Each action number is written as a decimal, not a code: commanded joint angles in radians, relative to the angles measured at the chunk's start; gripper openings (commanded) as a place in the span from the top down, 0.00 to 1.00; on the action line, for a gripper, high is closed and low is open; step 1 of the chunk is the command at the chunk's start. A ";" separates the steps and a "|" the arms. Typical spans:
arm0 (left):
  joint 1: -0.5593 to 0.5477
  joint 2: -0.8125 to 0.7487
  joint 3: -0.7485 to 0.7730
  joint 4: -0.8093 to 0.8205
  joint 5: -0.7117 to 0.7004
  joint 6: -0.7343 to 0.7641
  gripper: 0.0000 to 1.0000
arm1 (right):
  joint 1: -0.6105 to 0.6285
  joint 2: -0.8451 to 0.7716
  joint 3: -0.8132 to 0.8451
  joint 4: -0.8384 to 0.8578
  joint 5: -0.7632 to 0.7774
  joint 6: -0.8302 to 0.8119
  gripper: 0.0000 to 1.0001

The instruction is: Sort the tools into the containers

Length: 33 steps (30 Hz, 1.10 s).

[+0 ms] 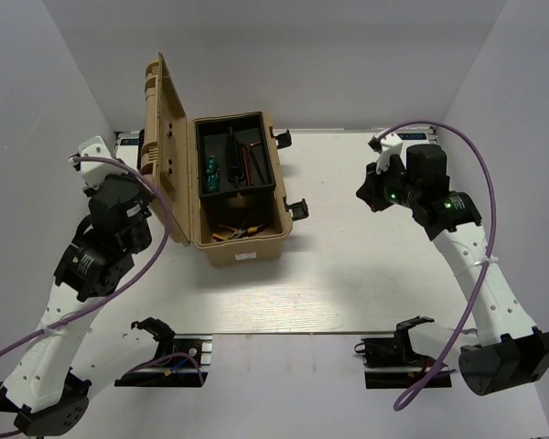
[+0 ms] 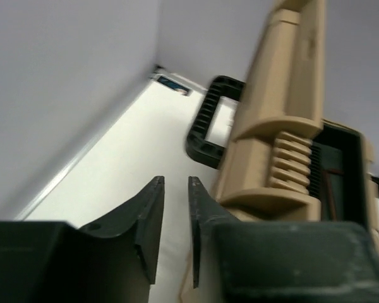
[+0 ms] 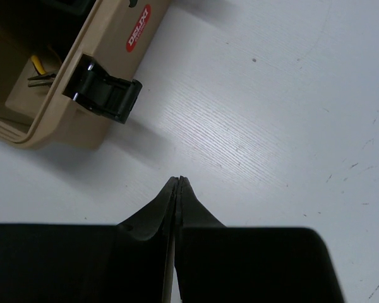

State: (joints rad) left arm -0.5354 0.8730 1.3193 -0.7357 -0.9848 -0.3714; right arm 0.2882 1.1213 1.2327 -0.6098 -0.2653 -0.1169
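A tan toolbox [image 1: 247,251] stands open left of centre, its lid [image 1: 165,119] upright on the left side. Its black tray holds green-handled screwdrivers [image 1: 210,172] and thin dark and red-orange items I cannot make out. Yellow-handled pliers [image 1: 235,233] lie in the lower compartment, and a yellow handle also shows in the right wrist view [image 3: 38,63]. My left gripper [image 2: 175,183] is slightly open and empty, just left of the lid [image 2: 284,126]. My right gripper [image 3: 179,180] is shut and empty above bare table, right of the toolbox [image 3: 57,120]; it also shows in the top view [image 1: 366,195].
A black carry handle [image 2: 205,126] sticks out of the lid's outer face ahead of the left fingers. Black latches [image 1: 297,208] project from the toolbox's right side, one near the right gripper [image 3: 104,95]. White walls enclose the table.
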 commanded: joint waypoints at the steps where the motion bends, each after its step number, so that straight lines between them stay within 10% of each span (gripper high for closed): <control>1: -0.008 0.020 -0.066 -0.070 0.343 0.025 0.65 | -0.014 -0.021 -0.015 0.027 -0.041 0.033 1.00; 10: -0.008 0.227 -0.048 0.071 0.895 0.118 0.50 | -0.044 -0.034 -0.045 0.036 -0.063 0.043 1.00; 20: -0.008 0.216 0.034 0.088 0.857 0.129 0.36 | -0.063 -0.029 -0.087 0.025 -0.077 0.042 1.00; 22: -0.008 0.184 0.043 0.076 0.857 0.129 0.27 | -0.063 0.004 -0.090 0.027 -0.095 0.049 0.66; 24: -0.008 0.146 0.014 0.076 0.847 0.120 0.22 | -0.063 0.058 -0.072 0.030 -0.149 0.059 0.56; 26: -0.008 0.071 -0.040 0.085 0.824 0.120 0.17 | -0.057 0.133 -0.046 0.028 -0.202 0.063 0.66; 28: -0.008 0.011 -0.101 0.097 0.810 0.108 0.10 | -0.050 0.246 -0.003 0.027 -0.230 0.077 0.98; 33: -0.008 -0.149 -0.184 0.087 0.810 0.088 0.00 | -0.001 0.437 0.065 0.038 -0.192 0.082 1.00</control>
State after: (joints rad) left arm -0.5426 0.7746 1.1675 -0.6441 -0.1608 -0.2661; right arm 0.2554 1.5002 1.2312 -0.5911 -0.4412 -0.0471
